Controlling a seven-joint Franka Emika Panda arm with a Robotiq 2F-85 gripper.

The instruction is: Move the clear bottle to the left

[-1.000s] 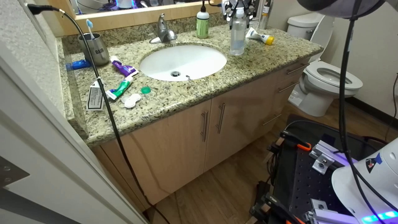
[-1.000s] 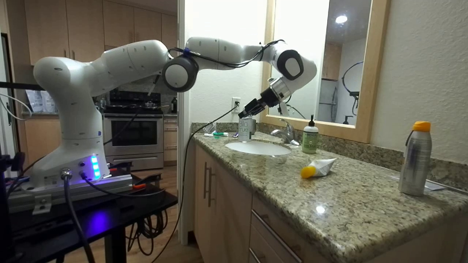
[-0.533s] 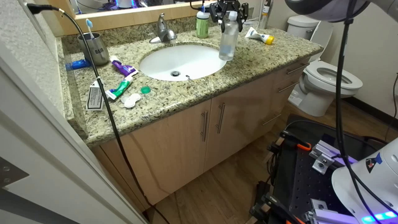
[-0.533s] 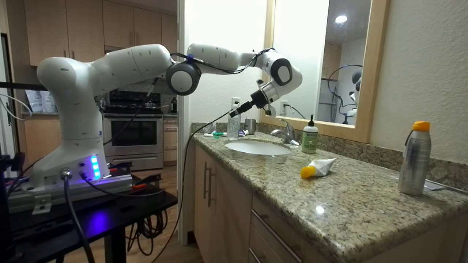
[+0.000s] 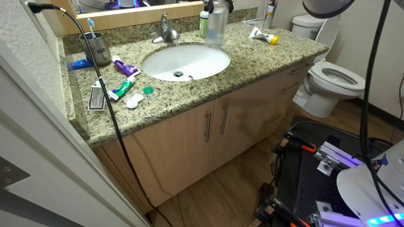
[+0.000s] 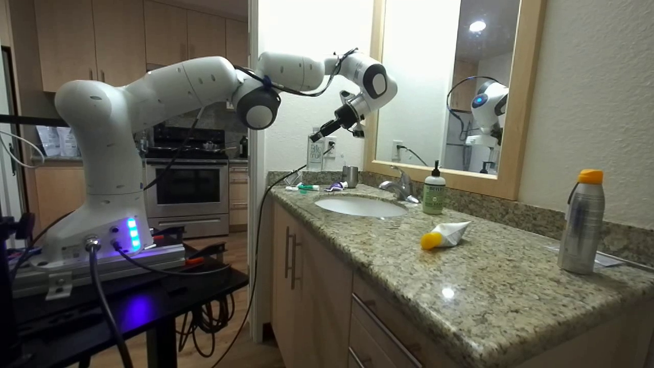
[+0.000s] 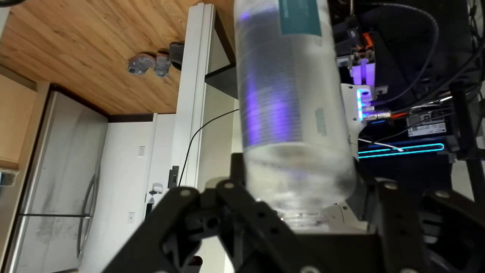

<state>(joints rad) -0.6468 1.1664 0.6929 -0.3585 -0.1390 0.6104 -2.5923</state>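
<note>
Colourless plastic hung in my hold: the clear bottle (image 5: 215, 33) was squeezed near its neck by the gripper (image 5: 220, 6), a finger at either side, its body hanging below the tips and its base raised off the counter (image 6: 490, 276). I took the step in hand to be the leftward carry, with the set-down not yet done. The sink (image 5: 186, 61) lay lower than the gripper, and from my feeds I could not tell whether the bottle was over its bowl or past it. Also lower, toward the counter's left end, lay the purple tube (image 5: 127, 68) and the green tube (image 5: 122, 89), near the metal cup (image 5: 101, 51). A black cable (image 5: 109, 107) hung at that end too, its gap from the tips unclear to me. I reckoned good work here meant slow, even travel with the base clear of all of these, since a bottle held so near the top could swing if hurried. After that, I judged, I should pause over bare counter, bring the base down flat beneath the fingers, and loosen them only once the bottle stood on its own.
</note>
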